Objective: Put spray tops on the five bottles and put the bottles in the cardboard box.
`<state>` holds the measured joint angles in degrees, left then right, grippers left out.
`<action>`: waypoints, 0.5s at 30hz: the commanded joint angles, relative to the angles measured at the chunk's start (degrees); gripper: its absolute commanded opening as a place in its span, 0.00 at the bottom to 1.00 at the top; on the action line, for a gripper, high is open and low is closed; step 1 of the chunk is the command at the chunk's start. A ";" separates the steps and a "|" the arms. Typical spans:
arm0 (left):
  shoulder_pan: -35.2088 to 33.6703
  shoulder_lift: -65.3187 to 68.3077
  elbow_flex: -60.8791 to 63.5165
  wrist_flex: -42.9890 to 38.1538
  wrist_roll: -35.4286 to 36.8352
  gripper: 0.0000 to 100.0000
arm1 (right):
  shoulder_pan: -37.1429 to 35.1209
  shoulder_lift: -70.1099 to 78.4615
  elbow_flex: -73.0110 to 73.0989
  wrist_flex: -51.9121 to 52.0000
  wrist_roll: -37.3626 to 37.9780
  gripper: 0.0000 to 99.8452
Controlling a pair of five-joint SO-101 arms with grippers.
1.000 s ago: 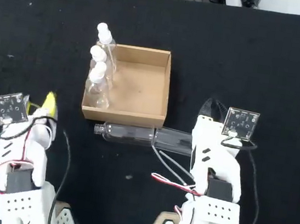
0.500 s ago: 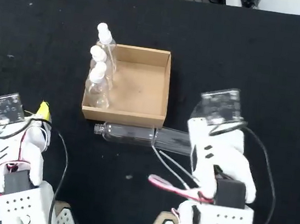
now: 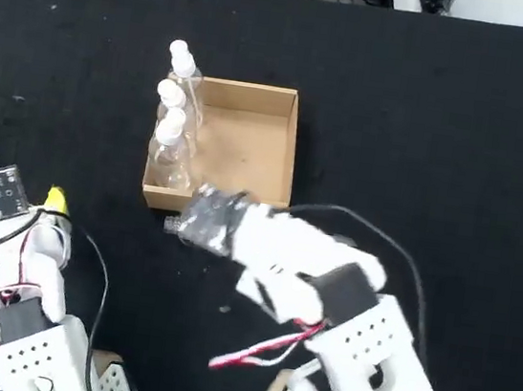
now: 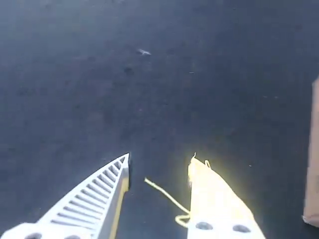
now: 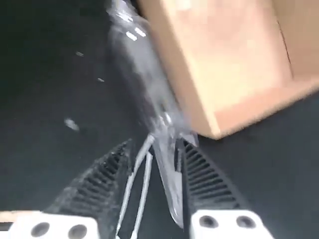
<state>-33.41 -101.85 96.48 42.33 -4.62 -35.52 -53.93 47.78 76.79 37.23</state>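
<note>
Flanking clear bottle (image 5: 149,84), apparently: ribbed right pincer (image 5: 154,145)

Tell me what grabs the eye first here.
The right arm slants across the table, the right end effector open at a clear bottle lying along the cardboard box's near wall. Three bottles with white spray tops stand at the box's left wall. The left end effector hangs open over bare black table.

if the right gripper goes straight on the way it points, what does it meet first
Most likely the clear bottle lying along the front wall of the cardboard box: it runs right between the open fingers of the right gripper. The gripper's height above it is hard to judge.
</note>
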 commanded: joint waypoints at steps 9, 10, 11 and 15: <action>-1.19 0.09 -0.22 0.09 0.62 0.08 | -7.21 10.77 -3.65 2.46 -0.09 0.17; -1.19 0.09 -0.22 0.09 0.62 0.08 | -7.03 9.63 -3.74 5.71 0.53 0.15; -1.19 0.09 -0.13 0.09 0.62 0.08 | -6.24 8.22 -3.74 8.79 0.62 0.14; -1.01 0.09 -0.22 0.09 0.62 0.08 | 2.81 3.30 -3.82 17.67 1.49 0.14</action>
<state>-33.93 -101.85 96.48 42.33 -4.62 -39.38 -46.81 47.69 89.10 37.58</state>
